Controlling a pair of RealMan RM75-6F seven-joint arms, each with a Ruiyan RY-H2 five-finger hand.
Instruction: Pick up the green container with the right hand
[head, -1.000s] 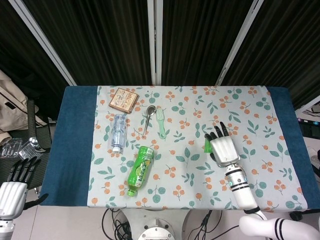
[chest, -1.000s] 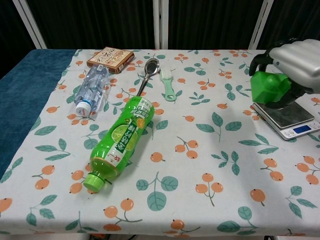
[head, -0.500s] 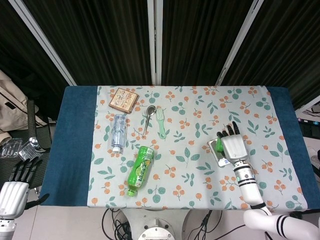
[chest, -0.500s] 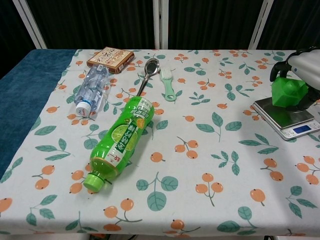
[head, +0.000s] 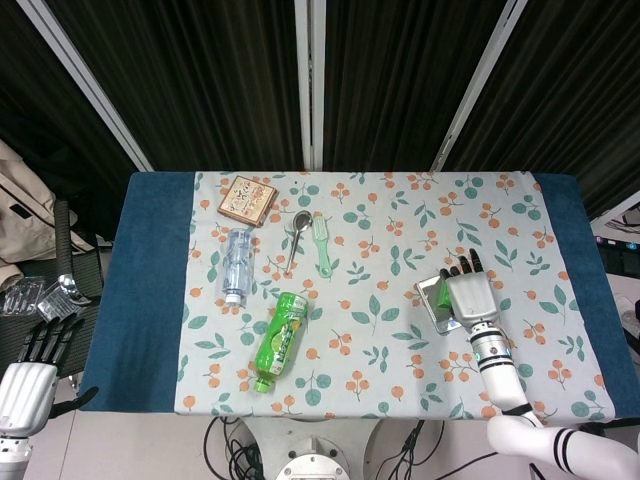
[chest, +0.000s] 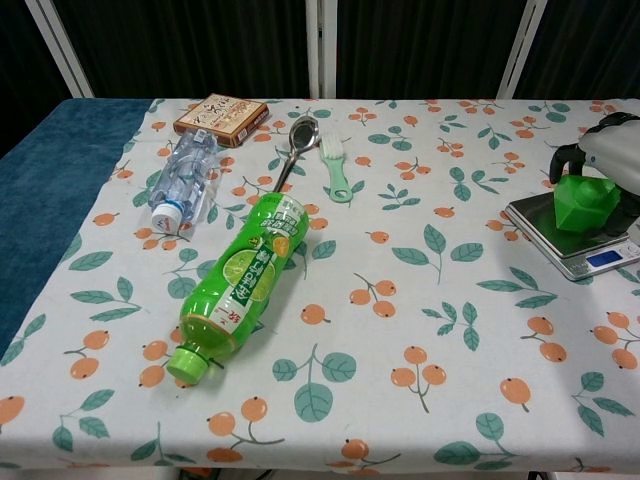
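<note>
The green container (chest: 585, 203) is a small faceted block. It sits on the plate of a small digital scale (chest: 565, 245) at the table's right side. My right hand (chest: 612, 158) reaches over it from the right, and its dark fingers curl around the container's sides. In the head view the right hand (head: 468, 296) covers most of the container (head: 446, 291), so only a green sliver shows at its left edge, over the scale (head: 432, 297). My left hand (head: 27, 383) hangs off the table's lower left with fingers spread, holding nothing.
A green drink bottle (chest: 245, 282) lies on its side mid-table. Behind it lie a clear water bottle (chest: 187, 173), a metal spoon (chest: 292, 143), a green fork (chest: 335, 166) and a brown box (chest: 221, 118). The floral cloth (chest: 430, 330) ends in blue cloth at the left.
My right hand has carried the green container to the right and down onto the scale plate. The left hand and the other objects have not moved.
</note>
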